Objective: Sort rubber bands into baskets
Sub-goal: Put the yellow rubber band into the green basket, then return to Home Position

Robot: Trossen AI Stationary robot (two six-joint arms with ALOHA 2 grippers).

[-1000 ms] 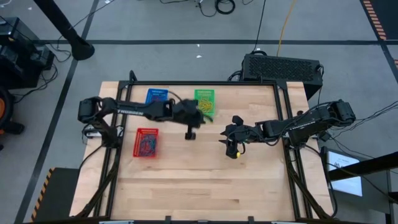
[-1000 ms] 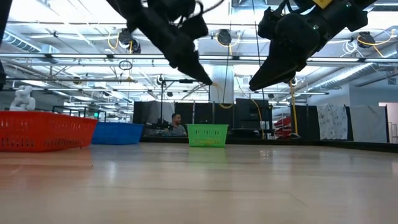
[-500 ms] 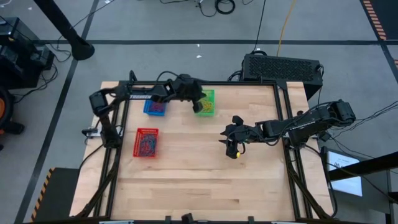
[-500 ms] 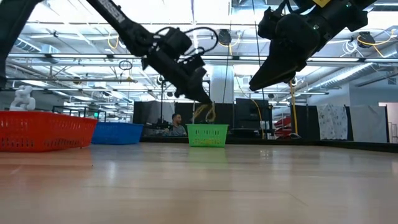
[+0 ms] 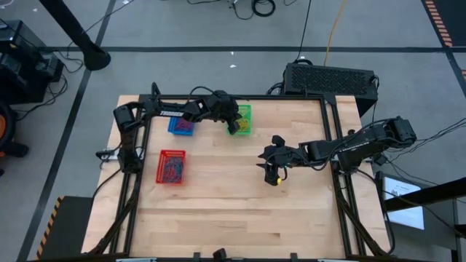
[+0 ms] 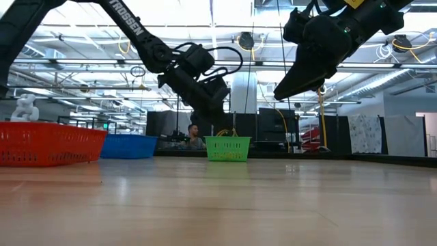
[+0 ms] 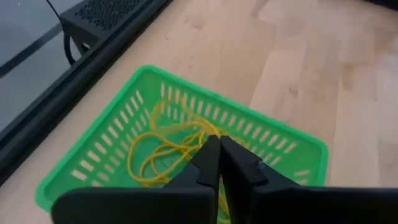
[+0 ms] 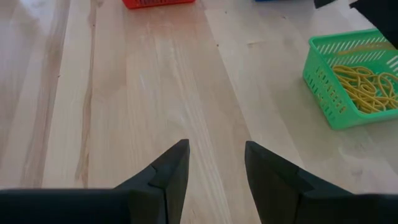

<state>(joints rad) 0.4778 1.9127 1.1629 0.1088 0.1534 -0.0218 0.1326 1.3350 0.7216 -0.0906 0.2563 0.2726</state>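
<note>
Left wrist view: the left end effector (image 7: pixel 219 144), pressed together on a yellow band (image 7: pixel 163 151), hangs over the green basket (image 7: pixel 93 163). It's the drop-off step; next it must spread to release. The right end effector (image 8: pixel 214 157) waits spread over the bench (image 8: pixel 155 81).

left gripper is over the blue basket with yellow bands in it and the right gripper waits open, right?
Not quite: the left gripper is over the green basket, as the left wrist view shows. The yellow bands lie in it, and the right gripper waits open.

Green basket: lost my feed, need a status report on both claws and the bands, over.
Left claw shut, over green basket, yellow rubber bands under its tips. Right claw open, above bare table. Nothing in the way.
</note>
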